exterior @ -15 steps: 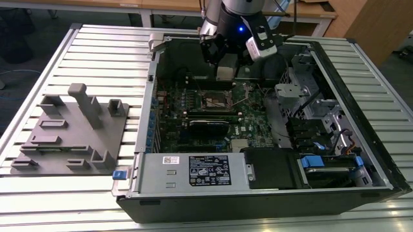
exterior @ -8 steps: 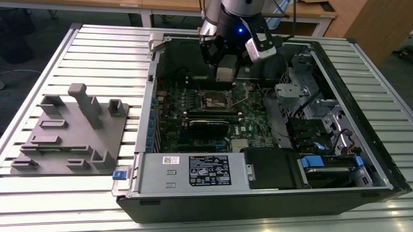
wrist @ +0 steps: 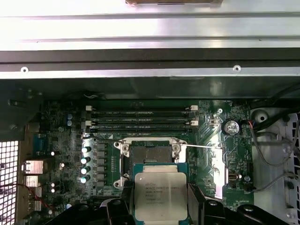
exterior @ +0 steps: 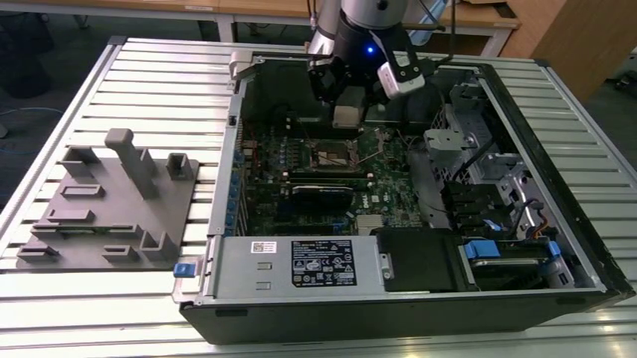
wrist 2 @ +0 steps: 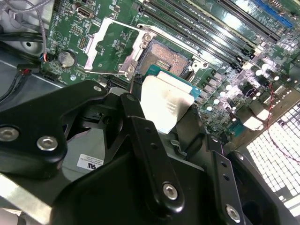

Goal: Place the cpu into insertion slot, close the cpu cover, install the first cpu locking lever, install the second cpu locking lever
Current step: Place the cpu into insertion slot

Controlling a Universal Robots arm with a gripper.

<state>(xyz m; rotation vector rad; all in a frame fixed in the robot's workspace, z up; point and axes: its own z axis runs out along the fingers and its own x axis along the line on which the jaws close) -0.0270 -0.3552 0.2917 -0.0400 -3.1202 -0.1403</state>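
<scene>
Gripping the cpu (wrist: 161,199) by its edges, the claw (exterior: 347,118) hangs upper centre in the exterior view, above the uncovered insertion slot (wrist: 151,154). The cpu cover (wrist 2: 133,54) stands flipped open beside the slot.

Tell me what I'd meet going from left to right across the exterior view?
Grey fixture block → open computer case's metal side wall → insertion slot on the green board → blue drive handle.
</scene>
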